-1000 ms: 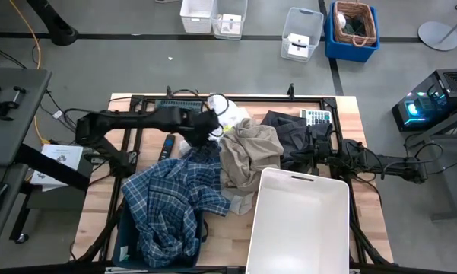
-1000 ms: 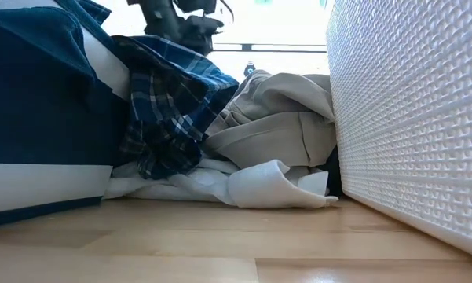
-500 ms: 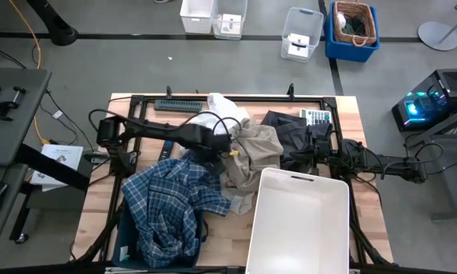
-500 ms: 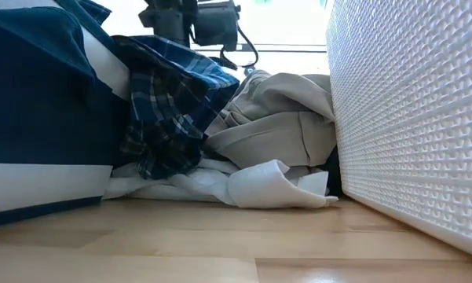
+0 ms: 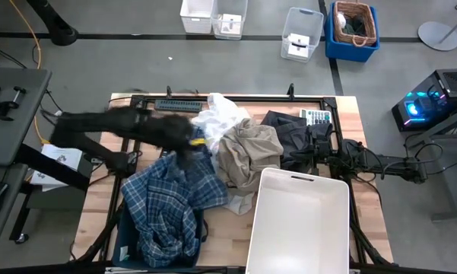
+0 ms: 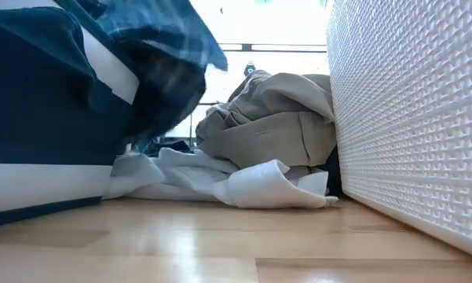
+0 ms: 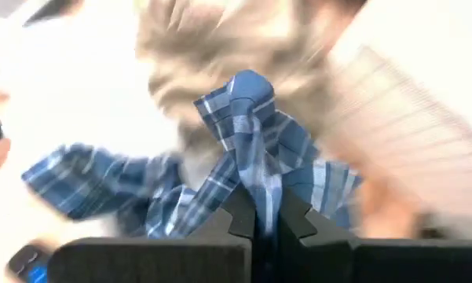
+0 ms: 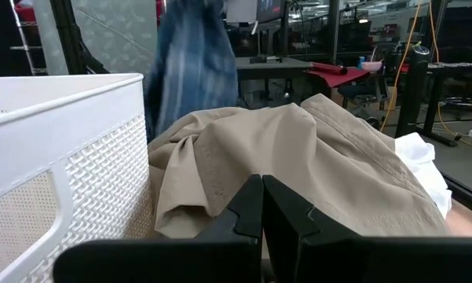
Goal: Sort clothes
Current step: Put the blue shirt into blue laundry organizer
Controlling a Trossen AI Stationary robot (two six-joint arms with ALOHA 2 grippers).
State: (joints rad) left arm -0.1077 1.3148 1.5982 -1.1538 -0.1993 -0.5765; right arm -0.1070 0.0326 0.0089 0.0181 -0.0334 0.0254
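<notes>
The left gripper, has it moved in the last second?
Yes. The left gripper, shut on the plaid shirt, has swung from near the table's far edge toward the navy bin, away from the khaki piece.

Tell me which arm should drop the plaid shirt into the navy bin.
Left. Its pincer is shut on the blue-and-white plaid fabric shirt, which drapes over the navy blue bin. The right pincer is held still above the dark grey-black garment.

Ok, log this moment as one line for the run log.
task: sort clothes | left gripper: shut on plaid shirt, lifting it | right gripper: shut, empty, by khaki piece | white bin: empty
</notes>
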